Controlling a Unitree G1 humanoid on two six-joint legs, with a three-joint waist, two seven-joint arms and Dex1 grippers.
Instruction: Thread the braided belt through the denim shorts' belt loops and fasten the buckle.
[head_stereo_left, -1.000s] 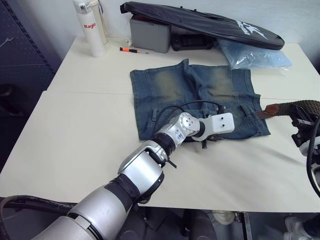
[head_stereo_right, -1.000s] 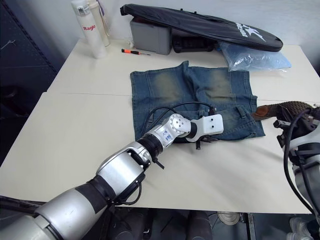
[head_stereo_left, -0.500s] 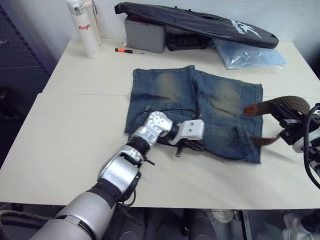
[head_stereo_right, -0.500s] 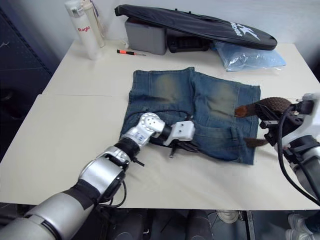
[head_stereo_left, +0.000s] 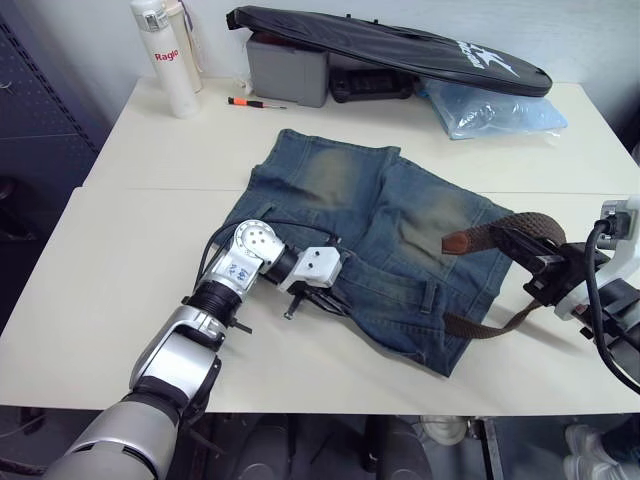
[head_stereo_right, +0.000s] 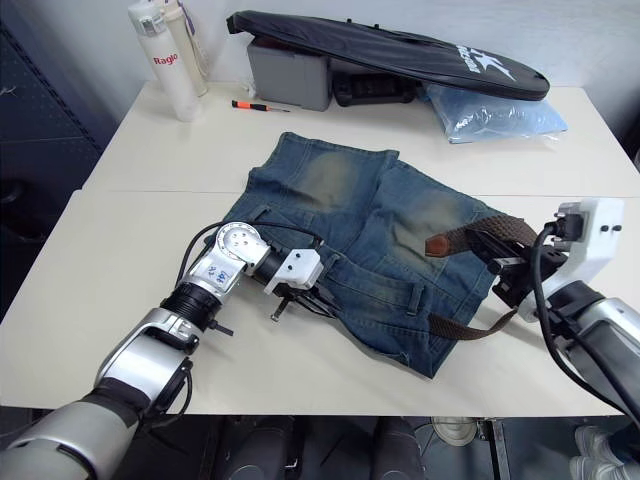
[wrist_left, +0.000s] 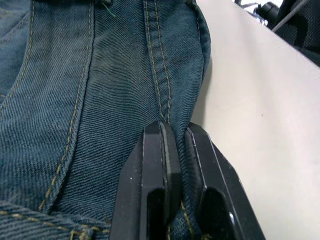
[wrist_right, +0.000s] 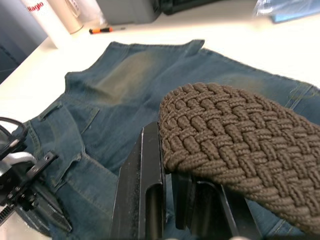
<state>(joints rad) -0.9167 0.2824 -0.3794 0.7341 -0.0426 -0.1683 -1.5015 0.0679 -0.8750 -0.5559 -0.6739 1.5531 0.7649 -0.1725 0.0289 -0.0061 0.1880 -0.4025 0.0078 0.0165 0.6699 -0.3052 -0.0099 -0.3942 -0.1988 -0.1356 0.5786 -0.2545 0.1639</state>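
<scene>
Braided belt (head_stereo_left: 500, 238), looped and held over the denim shorts (head_stereo_left: 370, 240) mid-desk, is clamped in the right hand (wrist_right: 167, 200). Left hand (wrist_left: 175, 165) pinches a denim fold near the waistband. One belt loop appears threaded; more threading and buckling remain.

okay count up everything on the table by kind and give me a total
Denim shorts: 1
Braided belt: 1
Black bag: 1
White bottle: 1
Grey box: 1
Red-handled screwdriver: 1
Blue plastic packet: 1
Cream bottle: 1
Black device: 1
Total: 9
</scene>
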